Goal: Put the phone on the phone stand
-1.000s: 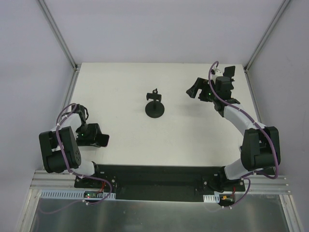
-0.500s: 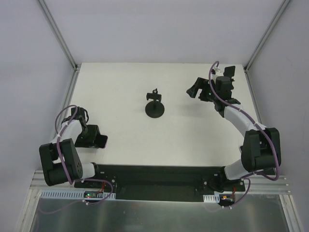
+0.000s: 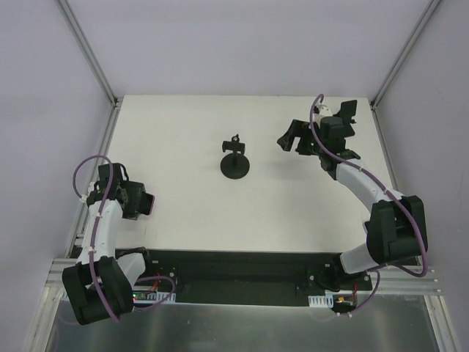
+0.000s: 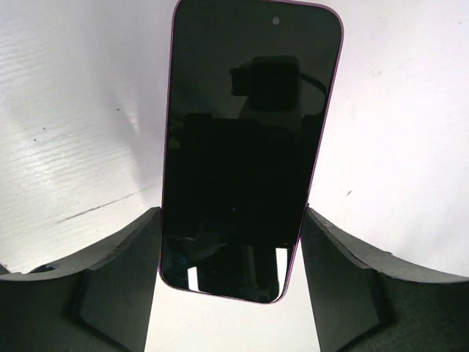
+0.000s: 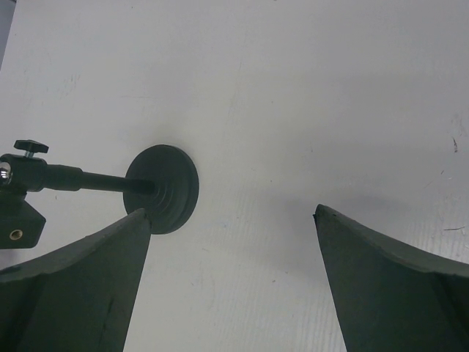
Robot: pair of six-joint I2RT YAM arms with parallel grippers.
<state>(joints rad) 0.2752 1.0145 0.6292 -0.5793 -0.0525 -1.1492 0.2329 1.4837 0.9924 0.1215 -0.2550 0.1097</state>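
The phone (image 4: pixel 249 147) is a flat black slab with a thin pink rim. It sits between my left gripper's (image 4: pixel 231 218) fingers, which press on both its long edges near its lower end. In the top view my left gripper (image 3: pixel 141 203) holds the phone (image 3: pixel 149 204) at the table's left side, above the surface. The phone stand (image 3: pixel 235 162) is black, with a round base, a thin post and a small clamp head, and it stands at mid-table. My right gripper (image 3: pixel 287 139) is open and empty to the stand's right. Its wrist view shows the stand's base (image 5: pixel 162 188) beside the left finger, with the gripper (image 5: pixel 229 211) over bare table.
The white table (image 3: pixel 190 125) is bounded by metal frame posts (image 3: pixel 88 51) at the back corners and grey walls. A black mounting plate (image 3: pixel 234 268) runs along the near edge between the two arm bases.
My left arm has risen and turned, carrying the phone with it. My right gripper has shifted slightly left toward the stand.
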